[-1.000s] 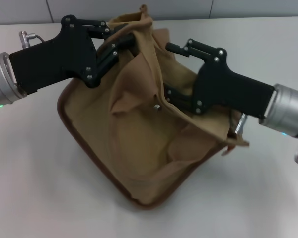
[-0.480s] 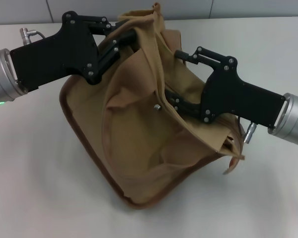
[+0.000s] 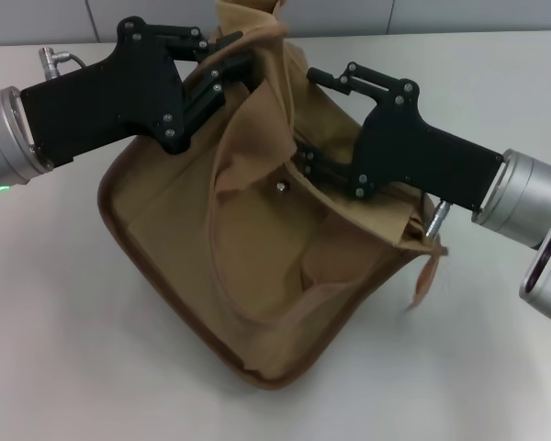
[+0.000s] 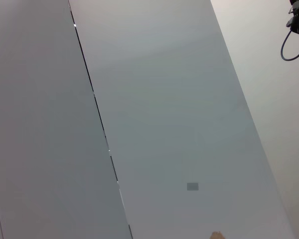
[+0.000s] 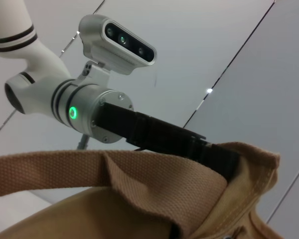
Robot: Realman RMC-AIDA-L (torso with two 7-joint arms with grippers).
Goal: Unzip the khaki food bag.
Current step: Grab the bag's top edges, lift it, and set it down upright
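The khaki food bag [image 3: 257, 266] sits tilted on the white table, with its brown-edged base [image 3: 165, 285] toward me and its silver snap [image 3: 280, 186] facing up. My left gripper [image 3: 241, 61] is shut on the bag's raised far top corner. The right wrist view shows that grip [image 5: 220, 158] above the tan cloth [image 5: 139, 204]. My right gripper [image 3: 304, 116] is at the bag's top edge. Its two fingers stand apart on either side of the top fold, with their tips partly buried in cloth. The zipper and its pull are hidden. The left wrist view shows only a tan tip of the bag.
The white table [image 3: 64, 367] spreads around the bag, with a grey wall [image 3: 37, 18] behind it. A loose handle loop [image 3: 422, 285] hangs off the bag's right side. The left wrist view shows grey wall panels [image 4: 164, 124], a black cabled device in the top-right corner and a small tan tip at the bottom.
My right gripper swung right and down, then came back up and left along the bag's top. The bag's top corner rose and its base shifted slightly left. The left gripper kept its hold.
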